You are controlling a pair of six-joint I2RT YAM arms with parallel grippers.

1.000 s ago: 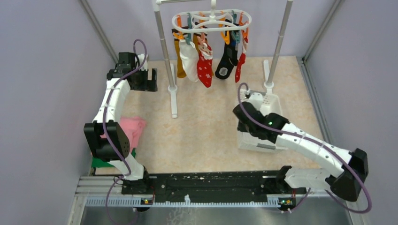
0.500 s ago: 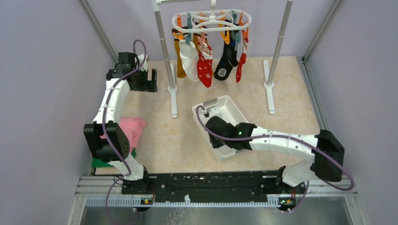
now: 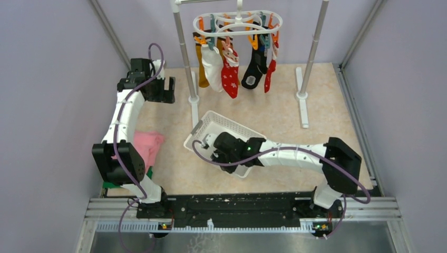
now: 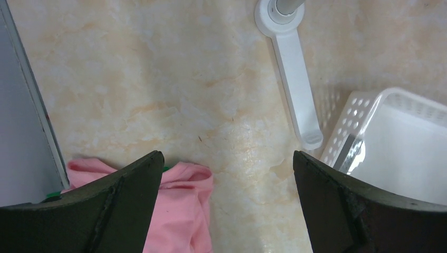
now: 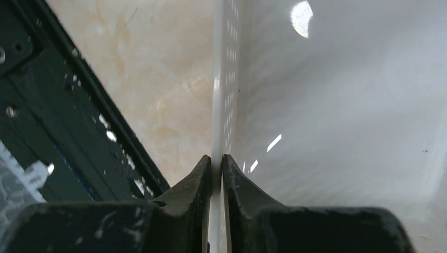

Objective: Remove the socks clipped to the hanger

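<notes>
Top camera looks down from behind; both wrist cameras face down closely, sharing the basket [image 4: 348, 118].

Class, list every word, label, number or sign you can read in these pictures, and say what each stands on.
No text can be read.
White markings on the black sock: too small and blurred to read.
White shapes on the red sock: snowflake pattern, not lettering.

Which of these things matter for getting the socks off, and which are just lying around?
In the job: socks; hanger they hang from; basket, pinched at its rim by the right gripper, probably to catch them.
Just about: pink cloth; green cloth under it; rack, only bearing the hanger; left gripper, open, holding nothing.
</notes>
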